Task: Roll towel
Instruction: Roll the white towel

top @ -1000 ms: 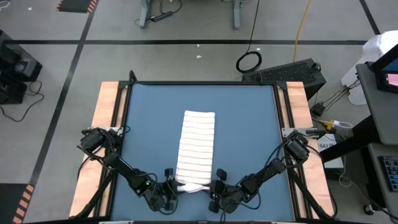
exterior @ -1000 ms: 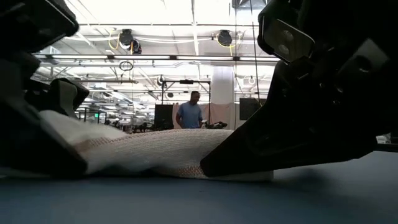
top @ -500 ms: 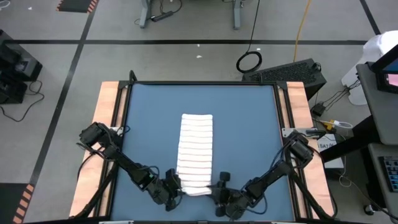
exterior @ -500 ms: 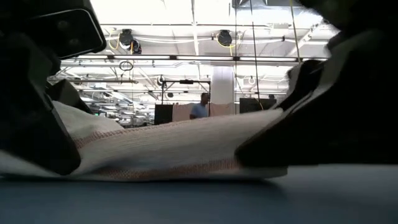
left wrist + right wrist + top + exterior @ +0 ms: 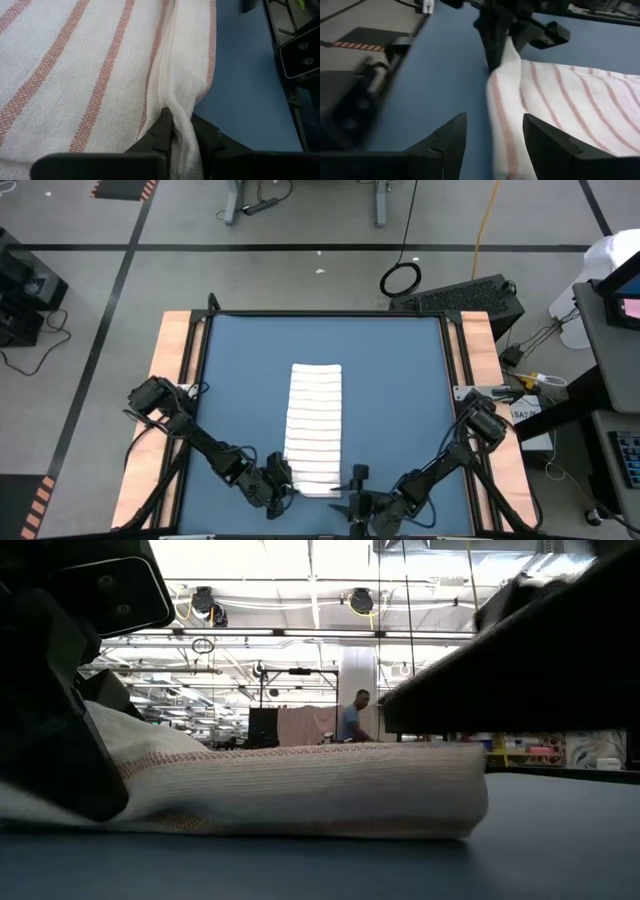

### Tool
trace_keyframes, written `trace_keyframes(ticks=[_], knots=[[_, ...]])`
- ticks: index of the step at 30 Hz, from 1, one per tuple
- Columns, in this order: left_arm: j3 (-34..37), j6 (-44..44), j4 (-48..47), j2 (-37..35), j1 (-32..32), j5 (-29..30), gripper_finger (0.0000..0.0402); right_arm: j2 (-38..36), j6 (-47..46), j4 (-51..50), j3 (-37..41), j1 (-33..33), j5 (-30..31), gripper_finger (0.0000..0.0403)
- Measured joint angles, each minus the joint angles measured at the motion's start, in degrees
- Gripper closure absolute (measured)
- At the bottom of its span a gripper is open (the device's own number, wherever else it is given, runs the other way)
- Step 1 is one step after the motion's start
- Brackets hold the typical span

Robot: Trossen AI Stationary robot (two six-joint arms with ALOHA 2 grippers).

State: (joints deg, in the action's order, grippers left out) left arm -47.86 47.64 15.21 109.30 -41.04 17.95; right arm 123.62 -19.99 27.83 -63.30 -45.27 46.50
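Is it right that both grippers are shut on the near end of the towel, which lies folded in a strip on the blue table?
Not quite. Only the left gripper is shut on the near end of the towel, as the left wrist view shows. The right gripper is open and holds nothing, as the right wrist view shows. The rest is right: the towel lies folded in a strip on the blue table.

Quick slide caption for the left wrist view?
Left gripper pinching the folded edge of the thin white red-striped cloth towel on the blue tabletop.

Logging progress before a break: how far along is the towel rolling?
Done: the white striped cloth towel lies folded into a narrow strip. In hand: the left gripper pinches its near corner; the right gripper is open beside that edge. Left: no roll is visible yet.
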Motion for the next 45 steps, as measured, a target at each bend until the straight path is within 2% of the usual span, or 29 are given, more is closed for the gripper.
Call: trace_keyframes(ticks=[8,13,17,20,25,31,34,38,41,45], knots=[[0.02,0.09,0.11,0.02,0.00,-0.15,0.0357,3.27,-3.33,-0.73,-0.01,3.09,-2.54,0.0222],[0.02,0.06,0.24,0.02,-0.02,0.11,0.0357,3.29,-7.18,-1.93,-0.08,3.91,-4.58,0.0253],[0.02,-0.05,0.21,0.02,-0.04,0.18,0.0357,3.27,-7.54,-2.42,-0.14,3.56,-2.70,0.0274],[0.02,-0.07,0.21,0.02,-0.07,0.16,0.0357,3.27,-6.06,-2.67,-0.07,2.76,0.15,0.0270],[0.04,0.03,0.39,0.03,-0.07,0.26,0.0357,3.14,-7.16,-2.83,-0.07,3.07,-3.07,0.0260],[0.07,0.11,0.90,0.08,-0.12,0.89,0.0350,3.01,-10.48,-3.22,-0.09,3.73,-5.39,0.0313],[0.07,0.09,1.00,0.09,-0.69,1.69,0.0325,2.99,-10.60,-3.45,-0.12,3.75,-5.53,0.0352],[0.01,0.07,0.59,-0.31,-1.01,1.56,0.0265,2.91,-12.00,-4.34,-0.16,3.73,-6.21,0.0389],[0.10,-0.11,-1.94,-2.38,-1.03,1.21,0.0211,2.84,-13.23,-4.98,-0.24,3.77,-7.54,0.0395],[0.28,-3.01,-8.67,-8.33,-1.48,3.74,0.0152,2.84,-14.80,-5.48,-0.25,3.77,-7.93,0.0385]])
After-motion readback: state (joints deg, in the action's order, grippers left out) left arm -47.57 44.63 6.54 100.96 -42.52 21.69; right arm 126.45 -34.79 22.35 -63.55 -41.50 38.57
